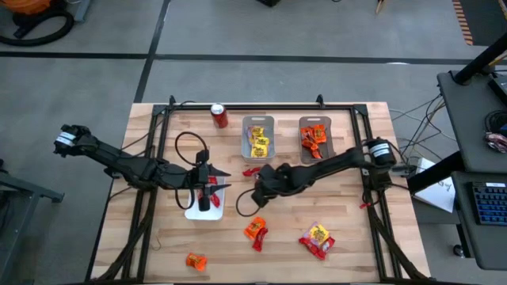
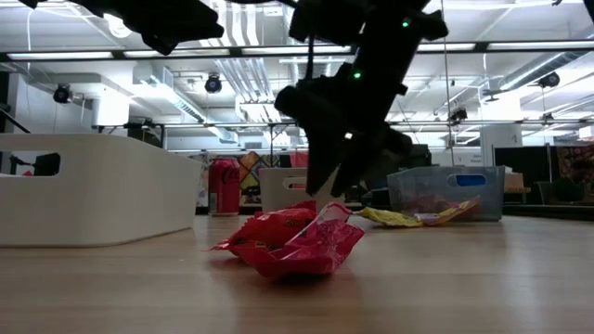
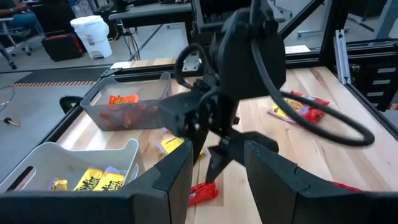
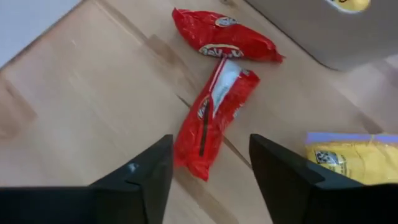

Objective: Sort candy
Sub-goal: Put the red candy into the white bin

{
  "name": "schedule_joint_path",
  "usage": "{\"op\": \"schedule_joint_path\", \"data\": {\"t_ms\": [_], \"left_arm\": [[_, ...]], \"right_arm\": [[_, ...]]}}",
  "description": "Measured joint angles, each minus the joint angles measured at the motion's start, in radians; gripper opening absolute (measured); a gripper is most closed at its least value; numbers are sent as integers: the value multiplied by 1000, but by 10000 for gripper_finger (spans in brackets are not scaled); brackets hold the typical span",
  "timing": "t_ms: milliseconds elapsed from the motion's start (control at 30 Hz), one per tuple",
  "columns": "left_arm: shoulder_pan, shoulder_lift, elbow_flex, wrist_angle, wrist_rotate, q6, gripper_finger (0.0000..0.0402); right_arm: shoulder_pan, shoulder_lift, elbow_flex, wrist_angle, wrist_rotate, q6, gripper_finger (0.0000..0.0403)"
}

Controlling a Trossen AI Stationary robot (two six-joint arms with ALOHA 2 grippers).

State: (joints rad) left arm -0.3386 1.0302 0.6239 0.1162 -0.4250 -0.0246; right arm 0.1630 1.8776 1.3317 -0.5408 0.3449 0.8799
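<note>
Two red candy packets lie flat on the wood between the trays: one directly under my right gripper, the other just beyond it. My right gripper is open and hangs low over the nearer packet, one finger on each side of its end. In the low view it stands just above the red packets. My left gripper is open above the white tray, facing the right gripper. A yellow packet lies beside the grey tray.
At the far side stand a grey tray with yellow candy, a clear tray with orange candy and a red soda can. Loose packets lie near the near edge: orange, yellow and red, orange. Black frame rails run along both sides.
</note>
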Motion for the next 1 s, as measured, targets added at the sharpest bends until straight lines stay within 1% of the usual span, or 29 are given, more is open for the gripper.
{"op": "schedule_joint_path", "data": {"t_ms": [100, 200, 367, 467, 600, 733, 867, 933, 1000], "left_arm": [[0, 0, 0, -1, -12, 0, 130], [0, 0, 0, 0, -12, 0, 130], [0, 0, 0, 1, -12, -9, 130], [0, 0, 0, 1, -13, -11, 130], [0, 0, 0, 4, -13, -20, 130], [0, 5, 0, 5, -12, -43, 130], [-1, 29, 0, 10, -12, -69, 130], [-1, 48, 0, 29, -12, -75, 130], [-1, 73, 0, 54, -12, -81, 130]], "right_arm": [[-7, 36, 20, 6, 0, -1, 218], [-11, 74, 32, 7, -1, -1, 223], [-14, 124, 43, 8, -2, -1, 223], [-14, 134, 49, 8, -1, -1, 212], [-13, 131, 48, 7, -3, -5, 169], [-13, 126, 47, 2, -10, -35, 105], [-13, 122, 47, -1, -32, -98, 43], [-10, 113, 47, -11, -39, -141, 26], [3, 92, 45, -30, -43, -185, 26]]}}
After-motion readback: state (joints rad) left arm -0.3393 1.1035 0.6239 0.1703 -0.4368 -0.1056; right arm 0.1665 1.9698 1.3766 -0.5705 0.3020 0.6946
